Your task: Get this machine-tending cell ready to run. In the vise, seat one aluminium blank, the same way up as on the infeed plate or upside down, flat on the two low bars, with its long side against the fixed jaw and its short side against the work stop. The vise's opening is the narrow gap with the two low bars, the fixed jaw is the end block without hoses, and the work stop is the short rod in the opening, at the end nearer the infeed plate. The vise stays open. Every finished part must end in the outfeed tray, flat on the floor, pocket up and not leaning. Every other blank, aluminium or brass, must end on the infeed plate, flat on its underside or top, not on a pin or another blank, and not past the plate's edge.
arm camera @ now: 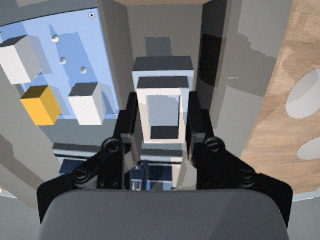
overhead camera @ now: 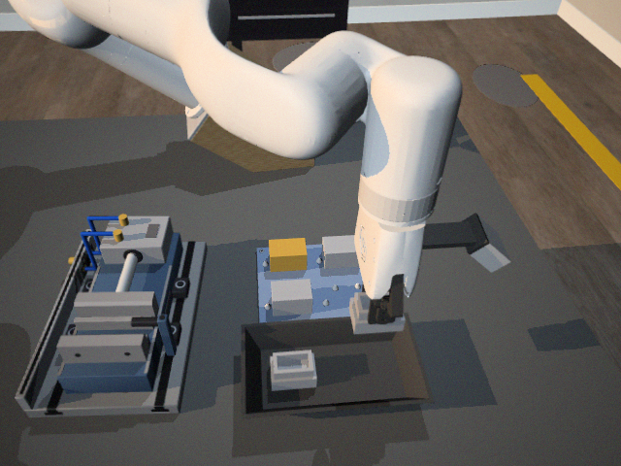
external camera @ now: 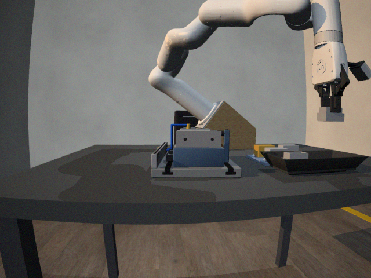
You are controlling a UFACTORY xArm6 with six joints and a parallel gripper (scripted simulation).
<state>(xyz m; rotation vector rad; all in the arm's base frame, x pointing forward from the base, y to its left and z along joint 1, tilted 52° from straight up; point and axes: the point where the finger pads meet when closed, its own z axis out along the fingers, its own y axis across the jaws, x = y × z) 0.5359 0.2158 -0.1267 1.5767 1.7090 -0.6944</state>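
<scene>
From the top view, the gripper [overhead camera: 379, 313] hangs over the far right end of the outfeed tray [overhead camera: 250, 371], near the edge it shares with the infeed plate [overhead camera: 264, 315], and its fingers are clamped part-way on a grey finished part [overhead camera: 362, 320]. A second finished part [overhead camera: 292, 370] already lies pocket up on the tray floor. On the plate sit one brass blank [overhead camera: 287, 253] and two aluminium blanks [overhead camera: 291, 295] [overhead camera: 338, 250], while the vise [overhead camera: 108, 311] stands well apart to the left with nothing visible in its opening. From the exterior view, the held part [external camera: 330, 114] hangs well above the tray [external camera: 314, 163] and looks level, its lower body wider than the strip the fingers [external camera: 335, 103] pinch. From the wrist view, the fingers grip the part [arm camera: 162, 116] across its narrow width, pocket facing the camera, with the tray floor below. The part is likely rigid machined metal, fairly dense, smooth-sided and so prone to slip or twist if held off-centre; it will not yield to squeezing. A centred hold across the short width, as here, seems the sound choice, and lowering it flat before letting go should keep it from tipping onto the sloped tray wall.
</scene>
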